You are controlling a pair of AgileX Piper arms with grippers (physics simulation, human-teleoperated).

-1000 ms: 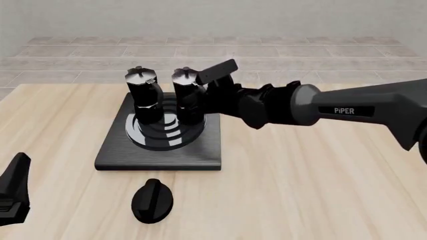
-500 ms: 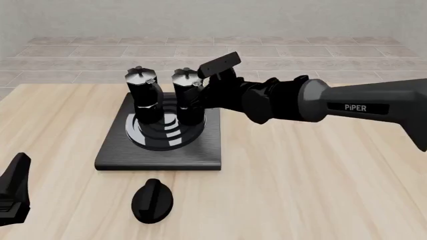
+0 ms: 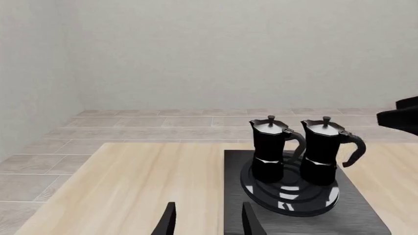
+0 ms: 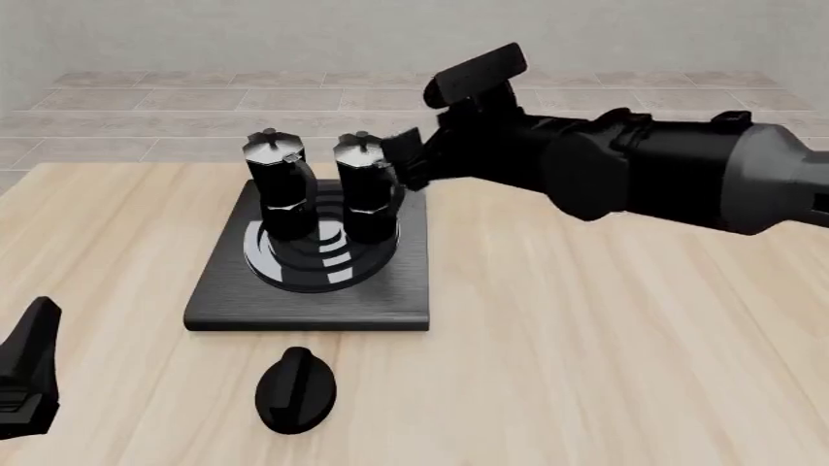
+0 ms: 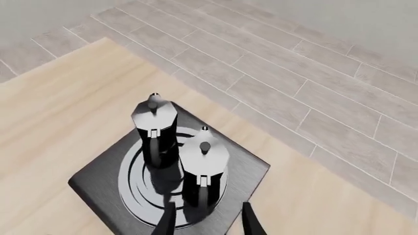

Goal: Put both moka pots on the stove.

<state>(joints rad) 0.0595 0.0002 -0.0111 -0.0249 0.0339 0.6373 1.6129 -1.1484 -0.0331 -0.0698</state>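
Note:
Two black moka pots with silver lids stand upright side by side on the burner rings of the stove [image 4: 311, 296]: the left pot [image 4: 276, 184] and the right pot [image 4: 367, 186]. My right gripper [image 4: 399, 160] hovers open just right of and above the right pot, touching nothing. Its wrist view looks down on both pots [image 5: 155, 129] [image 5: 202, 164] and the stove [image 5: 98, 183], with the right gripper [image 5: 207, 223] holding nothing. My left gripper [image 4: 29, 379] rests open low at the near left. From there it sees the pots [image 3: 269, 147] [image 3: 323, 149] on the stove [image 3: 365, 213].
A separate black teardrop knob [image 4: 295, 388] lies on the wooden table [image 4: 583, 340] in front of the stove. Part of the right arm [image 3: 402, 117] shows at the edge of the left wrist view. A tiled floor lies beyond the table's far edge.
The right arm has lifted and drawn back up and to the right, away from the right pot's handle. Both pots and the left arm have stayed put.

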